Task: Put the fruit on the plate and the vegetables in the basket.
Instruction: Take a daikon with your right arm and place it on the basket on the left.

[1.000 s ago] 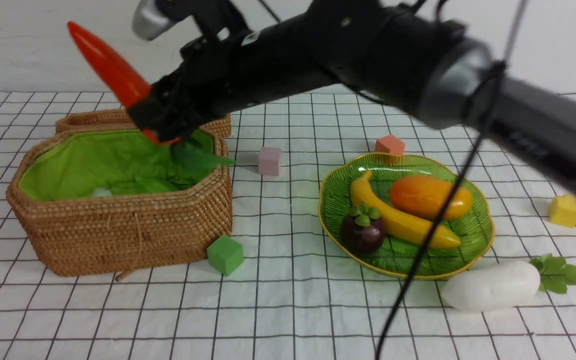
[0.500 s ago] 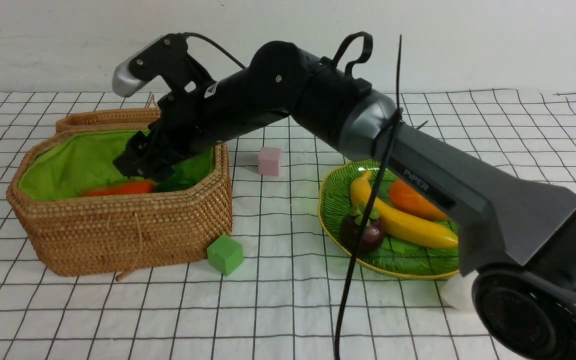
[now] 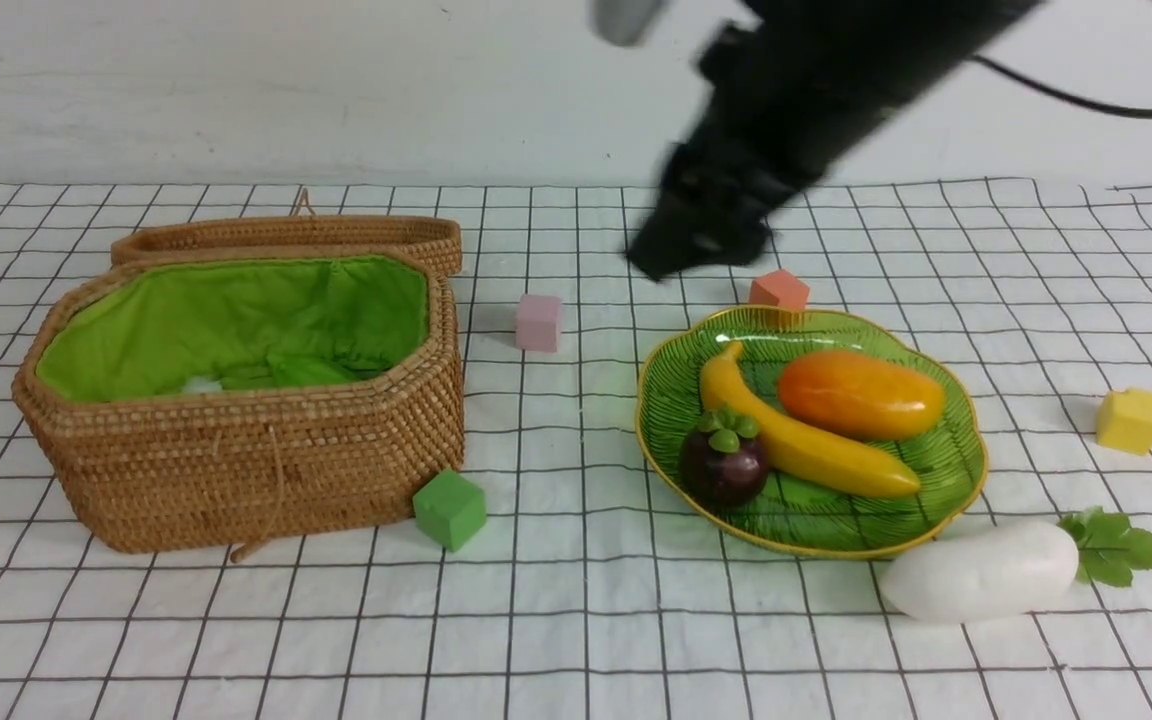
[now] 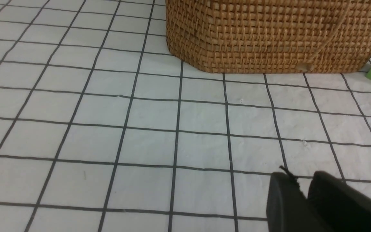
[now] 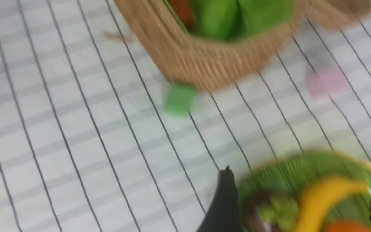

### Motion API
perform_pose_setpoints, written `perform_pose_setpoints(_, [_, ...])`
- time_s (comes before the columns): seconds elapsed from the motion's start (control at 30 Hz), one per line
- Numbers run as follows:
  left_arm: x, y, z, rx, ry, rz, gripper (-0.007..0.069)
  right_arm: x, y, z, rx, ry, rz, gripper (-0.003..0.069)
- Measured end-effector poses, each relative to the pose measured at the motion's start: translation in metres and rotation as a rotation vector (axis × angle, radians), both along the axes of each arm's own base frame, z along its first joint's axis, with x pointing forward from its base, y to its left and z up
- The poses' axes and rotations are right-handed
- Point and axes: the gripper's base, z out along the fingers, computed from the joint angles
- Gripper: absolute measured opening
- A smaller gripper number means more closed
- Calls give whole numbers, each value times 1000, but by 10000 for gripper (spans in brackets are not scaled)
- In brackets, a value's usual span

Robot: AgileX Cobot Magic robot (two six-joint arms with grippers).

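Front view shows the right arm [image 3: 836, 60] reaching in from 1 o'clock, raised above the checked cloth [image 3: 576, 600]. Its blurred right gripper [image 3: 691, 255] hangs in the air at about 11 o'clock from the plate [image 3: 671, 400]. In the right wrist view its two dark fingers [image 5: 227, 199] stand far apart with nothing between them, and the plate lies below. The left gripper [image 4: 299, 180] shows only in the left wrist view, low over the cloth. Its tips are almost together with a thin slit between them, and it holds nothing.

One basket [image 3: 236, 470] sits at 9 o'clock. It is brown wicker with eight sides and a bright green lining, and it stands open. Its one lid [image 3: 286, 235] lies at its 12 o'clock. One orange carrot [image 5: 180, 9] shows inside it in the right wrist view, blurred.

The one plate is green ribbed glass with a wavy gold rim, and it carries three fruits. A curved yellow banana [image 3: 806, 445] lies across the middle. An orange mango [image 3: 861, 393] lies at the banana's 1 o'clock, and a dark purple mangosteen [image 3: 723, 465] with a green cap lies at its 8 o'clock. One white radish [image 3: 981, 572] with green leaves lies on the cloth at 5 o'clock from the plate, just beside the rim.

There are four cubes. The pink cube [image 3: 539, 322] is between basket and plate. The orange cube [image 3: 779, 290] is at the plate's 12 o'clock. The yellow cube [image 3: 1129, 420] is at the plate's 3 o'clock. The green cube [image 3: 450, 509] is at the basket's 5 o'clock.
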Motion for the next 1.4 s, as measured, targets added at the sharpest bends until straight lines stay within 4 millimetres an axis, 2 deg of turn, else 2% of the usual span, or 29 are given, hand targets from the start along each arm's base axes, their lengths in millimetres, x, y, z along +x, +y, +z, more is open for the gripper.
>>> perform_pose_setpoints(0.03, [0,0,0,0,0,0,111,-8,-22,-5,-57,-12,-46,571])
perform_pose_setpoints(0.07, [0,0,0,0,0,0,111,-10,-26,-12,-81,2,-54,571])
perform_pose_setpoints(0.1, [0,0,0,0,0,0,111,-16,-39,-20,-109,13,-82,571])
perform_pose_setpoints(0.17, [0,0,0,0,0,0,111,-30,-70,-47,-187,35,-145,571])
perform_pose_setpoints(0.23, [0,0,0,0,0,0,111,-41,-89,-76,-259,43,-151,571])
perform_pose_setpoints(0.33, [0,0,0,0,0,0,111,-51,-103,-120,-413,42,-34,571])
perform_pose_setpoints(0.4, [0,0,0,0,0,0,111,-53,-105,-132,-462,32,15,571])
perform_pose_setpoints(0.43, [0,0,0,0,0,0,111,-53,-108,-150,-529,13,80,571])
perform_pose_setpoints(0.47, [0,0,0,0,0,0,111,-53,-108,-152,-529,14,81,571])
perform_pose_setpoints(0.53, [0,0,0,0,0,0,111,-48,-110,-168,-581,-3,128,577])
perform_pose_setpoints(0.9, [0,0,0,0,0,0,111,-21,-106,-193,-633,-49,182,588])
perform_pose_setpoints(1.07, [0,0,0,0,0,0,111,-17,-105,-222,-650,60,215,581])
perform_pose_setpoints(1.1, [0,0,0,0,0,0,111,-17,-105,-222,-651,65,217,580])
perform_pose_setpoints(1.13, [0,0,0,0,0,0,111,-18,-105,-225,-653,97,218,547])
perform_pose_setpoints(1.17, [0,0,0,0,0,0,111,-20,-106,-225,-658,122,221,510])
perform_pose_setpoints(1.3, [0,0,0,0,0,0,111,-26,-107,-221,-663,222,222,508])
perform_pose_setpoints(1.4, [0,0,0,0,0,0,111,-27,-99,-199,-582,234,171,507])
